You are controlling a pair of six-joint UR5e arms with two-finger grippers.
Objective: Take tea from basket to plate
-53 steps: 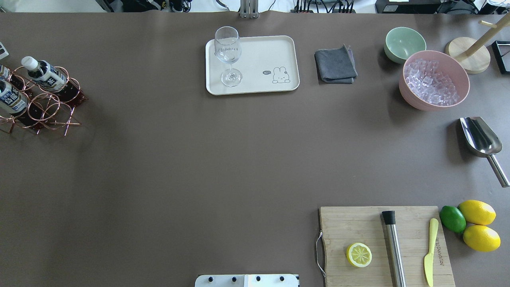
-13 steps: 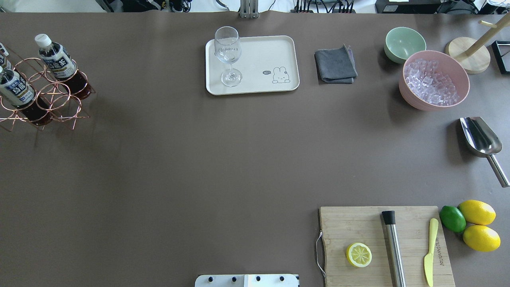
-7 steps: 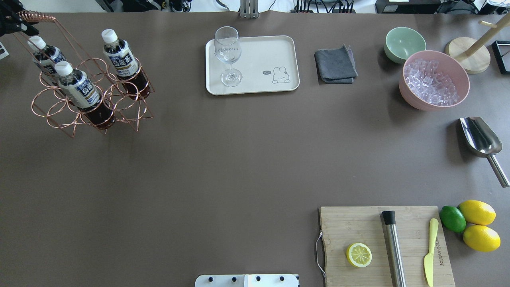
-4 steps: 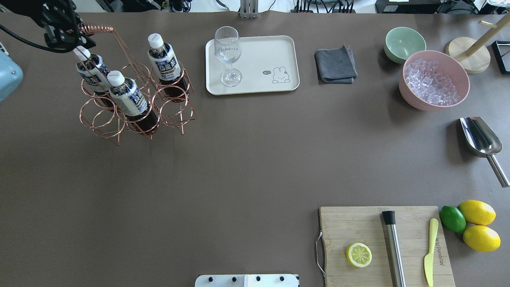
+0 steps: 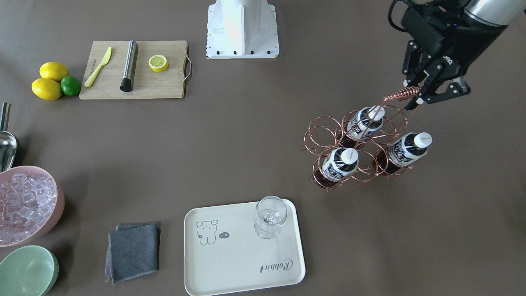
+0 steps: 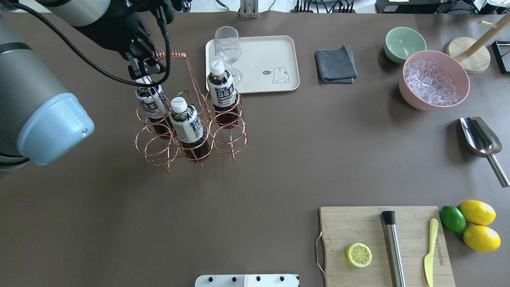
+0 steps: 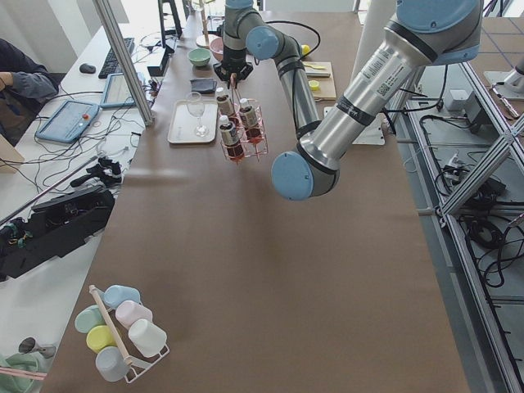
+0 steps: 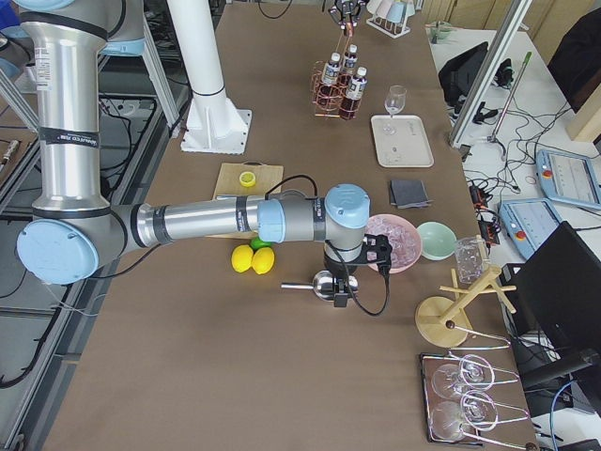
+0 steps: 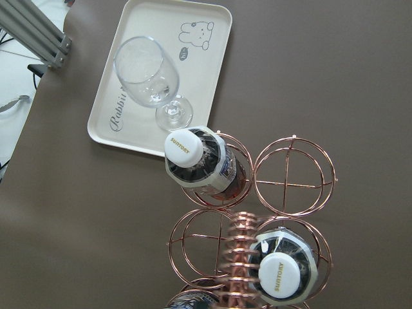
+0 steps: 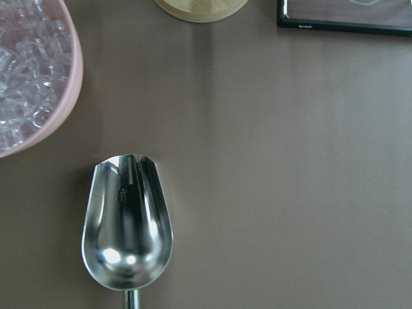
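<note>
The rose-gold wire basket [image 6: 157,145] hangs by its coiled handle [image 6: 172,54] from my left gripper [image 6: 148,65], which is shut on the handle's end; I cannot tell if its feet touch the table. It holds three tea bottles [image 6: 187,121] with white caps. It is just left of and nearer than the cream plate [image 6: 263,52], which carries a wine glass [image 6: 228,52]. The left wrist view looks down on two caps [image 9: 183,147], the handle [image 9: 238,257] and the plate [image 9: 206,77]. My right gripper [image 8: 340,291] hovers over a steel scoop [image 10: 127,225]; I cannot tell its state.
A grey cloth [image 6: 335,65], a mint bowl [image 6: 404,43] and a pink bowl of ice [image 6: 434,79] stand right of the plate. A cutting board [image 6: 384,245] with a lemon half, a steel tube and a knife lies at the near right, beside lemons and a lime.
My left arm has come into view and carried the basket with its three bottles from the table's far left edge rightward to beside the plate.
</note>
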